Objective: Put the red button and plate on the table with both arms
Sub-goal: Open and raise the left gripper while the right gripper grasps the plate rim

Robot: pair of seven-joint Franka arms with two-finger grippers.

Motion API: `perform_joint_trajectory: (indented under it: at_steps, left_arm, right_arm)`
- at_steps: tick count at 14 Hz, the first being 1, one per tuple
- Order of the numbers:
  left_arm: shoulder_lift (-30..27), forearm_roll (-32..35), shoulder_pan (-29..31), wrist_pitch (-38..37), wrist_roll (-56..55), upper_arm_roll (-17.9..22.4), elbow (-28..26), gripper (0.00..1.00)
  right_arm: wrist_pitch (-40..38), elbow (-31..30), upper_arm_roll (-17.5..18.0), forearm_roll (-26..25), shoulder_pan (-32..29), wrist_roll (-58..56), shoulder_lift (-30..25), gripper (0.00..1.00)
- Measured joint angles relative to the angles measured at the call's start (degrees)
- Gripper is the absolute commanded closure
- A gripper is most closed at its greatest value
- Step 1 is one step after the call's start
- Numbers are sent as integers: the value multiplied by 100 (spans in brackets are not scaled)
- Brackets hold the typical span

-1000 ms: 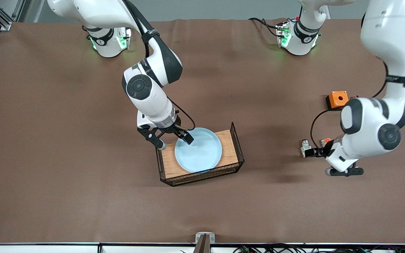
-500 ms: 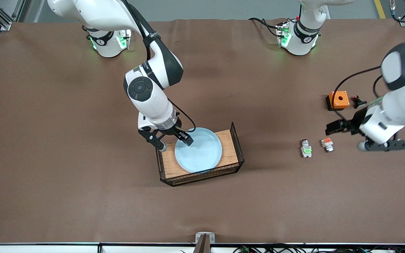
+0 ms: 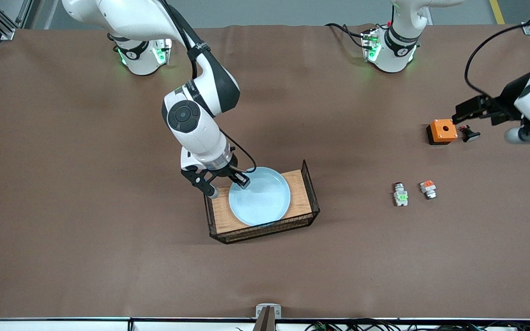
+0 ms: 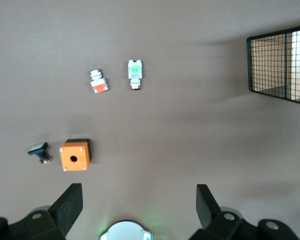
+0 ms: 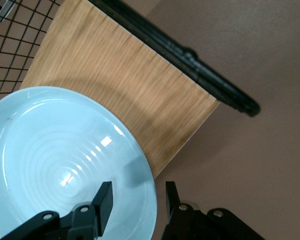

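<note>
The red button (image 3: 401,197), a small grey-white piece with a green top, lies on the brown table (image 3: 108,239); it also shows in the left wrist view (image 4: 135,70). My left gripper (image 3: 468,110) is open and empty, up in the air over the table beside the orange box; its own view (image 4: 139,201) shows table and a white arm base between the jaws. The pale blue plate (image 3: 265,202) lies in the wood-floored tray (image 3: 311,193). My right gripper (image 3: 226,185) is open and straddles the plate's rim (image 5: 147,175), one finger inside the plate and one outside.
An orange-red-topped piece (image 3: 428,189) lies beside the green-topped one. An orange box with a hole (image 3: 442,131) and a small black part (image 3: 469,134) lie farther from the front camera. The tray's black wire end (image 5: 210,82) stands close to my right gripper.
My left gripper has left the green-topped piece on the table, risen and swung away to above the orange box. My right gripper's inner finger has shifted slightly toward the plate's rim.
</note>
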Motion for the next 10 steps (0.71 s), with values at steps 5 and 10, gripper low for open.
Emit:
perform_joint_trajectory:
  at_steps: [5,10]
  left_arm:
    - [-638,127,0,-227,0,0,-265,0]
    - [-887,253,-1,6,11,-55,-545,0]
  right_arm:
    - [-6,0,11,-2,11,-15,0,74]
    - [-26,-2,19,-6,23,-252,1,86]
